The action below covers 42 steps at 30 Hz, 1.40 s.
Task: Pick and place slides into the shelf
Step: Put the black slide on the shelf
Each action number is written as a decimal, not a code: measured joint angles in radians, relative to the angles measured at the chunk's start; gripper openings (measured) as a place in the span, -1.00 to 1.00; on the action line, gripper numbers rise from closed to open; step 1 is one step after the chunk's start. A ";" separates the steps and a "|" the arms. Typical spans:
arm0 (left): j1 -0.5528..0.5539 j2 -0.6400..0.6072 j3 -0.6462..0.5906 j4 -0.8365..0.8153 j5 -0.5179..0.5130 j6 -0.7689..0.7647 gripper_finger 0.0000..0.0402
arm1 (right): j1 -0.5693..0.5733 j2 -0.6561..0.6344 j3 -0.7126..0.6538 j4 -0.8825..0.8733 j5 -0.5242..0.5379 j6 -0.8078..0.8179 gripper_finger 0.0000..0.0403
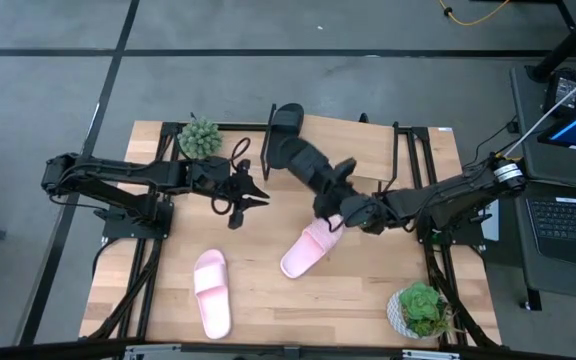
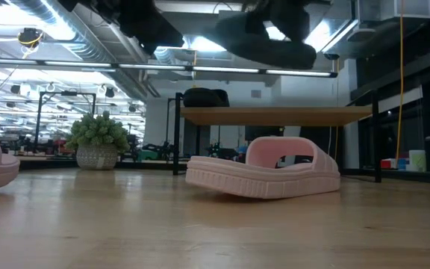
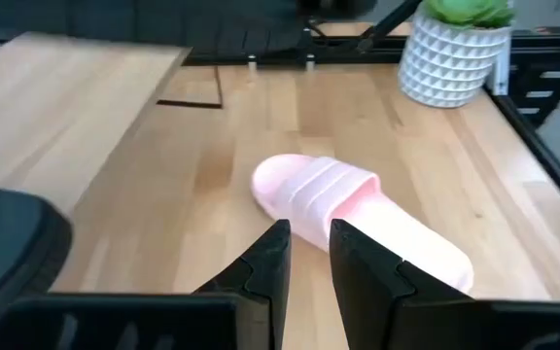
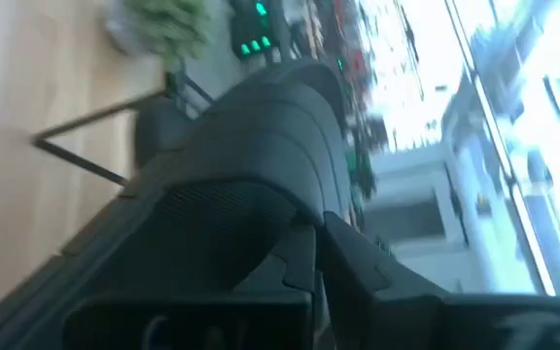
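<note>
The shelf [image 1: 373, 140] at twelve o'clock carries one black slide [image 1: 286, 117], the right gripper [image 1: 340, 195] pinches another black slide [image 1: 303, 160] in the air, and the left gripper [image 1: 251, 195] hangs with fingers slightly apart near two pink slides [image 1: 308, 250].

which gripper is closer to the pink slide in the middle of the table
Right. The right gripper, holding a black slide, hangs high above that pink slide; the left gripper sits farther off.

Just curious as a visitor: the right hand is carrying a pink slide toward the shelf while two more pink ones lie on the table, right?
Not quite. The high view shows the right hand carrying a black slide; only the two pink slides lie on the table.
</note>
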<state>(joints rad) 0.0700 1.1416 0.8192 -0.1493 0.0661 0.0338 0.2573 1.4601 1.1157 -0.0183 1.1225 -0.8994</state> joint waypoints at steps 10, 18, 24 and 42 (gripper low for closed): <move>0.000 0.001 -0.001 0.000 -0.007 0.001 -0.74 | -0.138 0.000 0.204 -0.392 0.029 0.352 -0.96; 0.000 0.001 -0.001 0.000 -0.007 -0.002 -0.75 | -0.251 0.000 0.187 -0.494 -0.058 0.511 -0.96; 0.000 0.002 -0.002 0.000 -0.006 -0.003 -0.75 | -0.281 0.006 0.175 -0.491 -0.098 0.553 -0.96; 0.000 0.002 -0.002 0.002 -0.006 -0.004 -0.75 | -0.333 0.084 0.175 -0.499 -0.138 0.585 -0.96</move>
<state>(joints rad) 0.0700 1.1431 0.8173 -0.1478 0.0597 0.0303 -0.0757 1.5440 1.2903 -0.5171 0.9844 -0.3149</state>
